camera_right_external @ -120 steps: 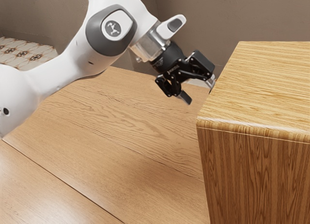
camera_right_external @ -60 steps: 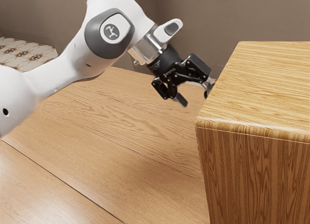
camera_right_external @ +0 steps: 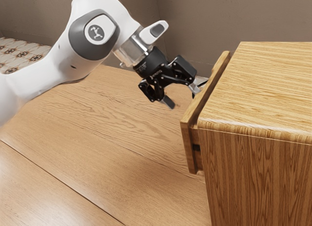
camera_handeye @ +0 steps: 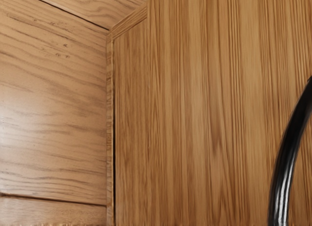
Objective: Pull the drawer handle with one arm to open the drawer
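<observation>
Exterior view: drawer (camera_right_external: 191, 138) at top of cabinet (camera_right_external: 263, 148), front standing partway out toward left. Wrist view: black curved handle (camera_handeye: 287, 157) on drawer face. My claw (camera_right_external: 183, 95) released, fingers (camera_right_external: 168, 102) spread, at front's far upper part. Cabinet on table (camera_right_external: 97, 153), right side.

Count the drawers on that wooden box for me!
1. The drawer sits at the top of the cabinet, partly pulled out, next to the hand. Others may be hidden on the front face.

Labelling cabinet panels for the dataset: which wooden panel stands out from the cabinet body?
The drawer front, on the side facing the gripper: it stands proud of the body with a gap behind it. The top panel and side panel sit flush.
</observation>
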Robot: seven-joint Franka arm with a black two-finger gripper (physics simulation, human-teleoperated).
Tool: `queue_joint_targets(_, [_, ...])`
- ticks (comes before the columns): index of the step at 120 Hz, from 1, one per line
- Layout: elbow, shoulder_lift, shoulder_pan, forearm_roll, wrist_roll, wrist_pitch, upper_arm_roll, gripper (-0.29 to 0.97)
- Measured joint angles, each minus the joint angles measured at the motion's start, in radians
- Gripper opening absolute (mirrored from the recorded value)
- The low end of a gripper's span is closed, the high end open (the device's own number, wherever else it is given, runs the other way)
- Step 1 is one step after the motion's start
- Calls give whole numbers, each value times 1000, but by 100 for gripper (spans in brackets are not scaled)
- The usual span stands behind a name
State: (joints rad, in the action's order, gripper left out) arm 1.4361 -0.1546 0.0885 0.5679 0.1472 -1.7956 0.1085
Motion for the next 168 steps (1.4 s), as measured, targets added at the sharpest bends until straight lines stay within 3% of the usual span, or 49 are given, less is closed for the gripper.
queue_joint_targets(125, [122, 109, -43, -12, -15, -1, 87, 68])
queue_joint_targets(168, [117, 108, 13, -9, -15, -32, 86, 68])
